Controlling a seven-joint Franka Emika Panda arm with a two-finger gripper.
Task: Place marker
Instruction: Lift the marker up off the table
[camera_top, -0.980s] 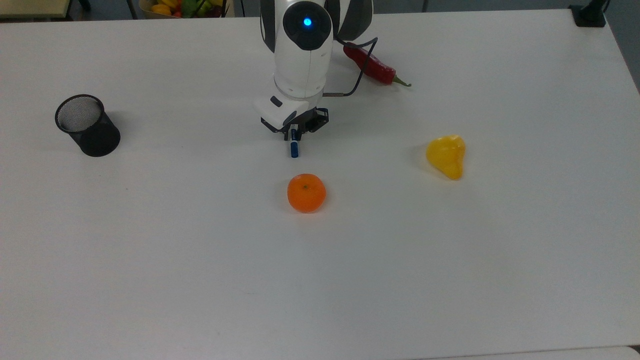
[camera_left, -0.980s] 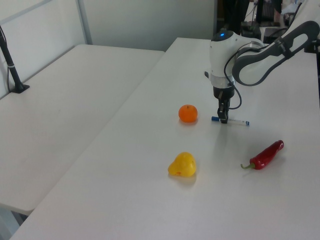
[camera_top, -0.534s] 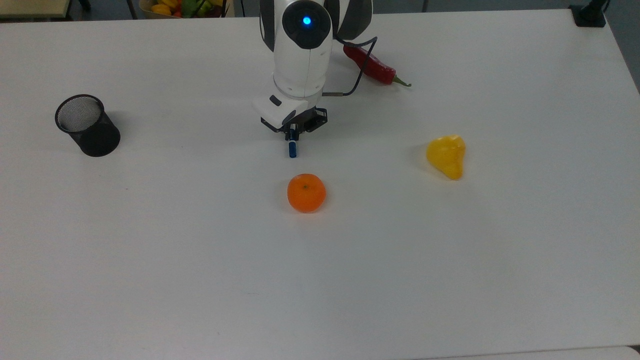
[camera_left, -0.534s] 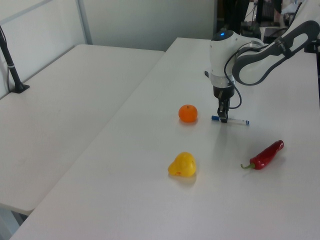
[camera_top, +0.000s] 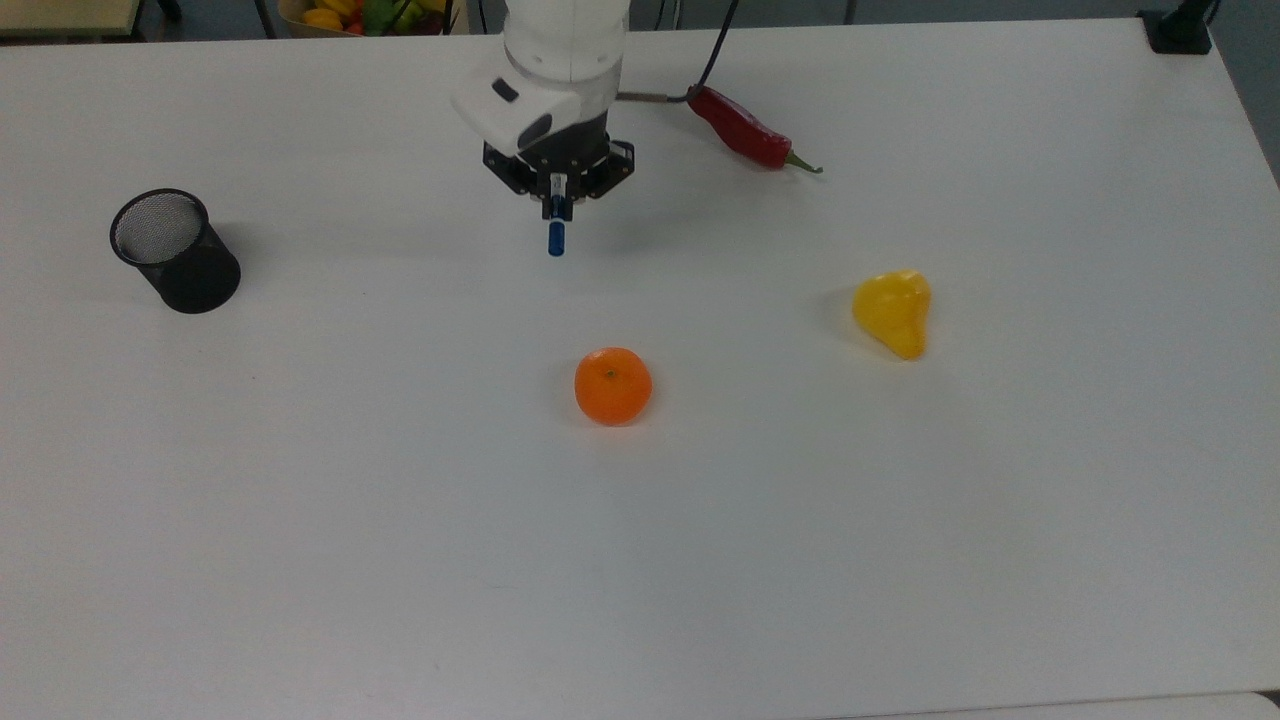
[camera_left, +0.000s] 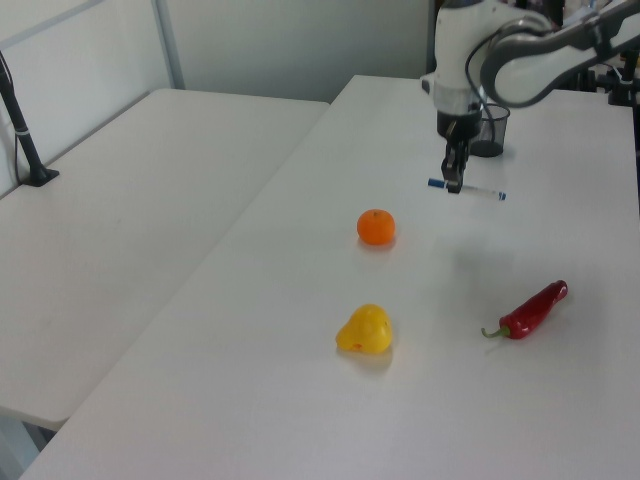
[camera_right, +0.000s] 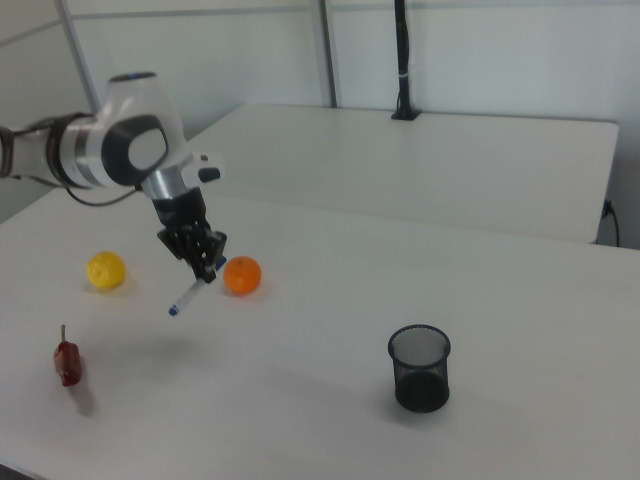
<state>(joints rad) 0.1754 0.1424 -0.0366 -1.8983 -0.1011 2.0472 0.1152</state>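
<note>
Top view: a slim white marker (camera_top: 555, 222) with a blue cap is pinched between the fingers of the robot's gripper (camera_top: 556, 203), its capped end pointing toward the orange (camera_top: 613, 386) lower in the frame. The marker sits well apart from the orange, and between the black mesh cup (camera_top: 176, 250) on the top view's left and the red chili pepper (camera_top: 748, 132) on the top view's right. The white arm reaches in from the far edge of the table (camera_top: 640, 560), wrist pointing down.

Left view: the marker (camera_left: 468, 189) hangs roughly level in the air, held near its blue-capped end, above and beyond the orange (camera_left: 376, 227). The gripper (camera_left: 453, 183) points straight down from the bent arm, with the mesh cup (camera_left: 488, 130) behind it. A yellow fruit (camera_left: 364, 331) lies nearer the camera than the orange.

Right view: the marker (camera_right: 192, 293) tilts downward, clear of the table, just to the right view's left of the orange (camera_right: 242, 275). The gripper (camera_right: 206, 272) clamps its upper part.
</note>
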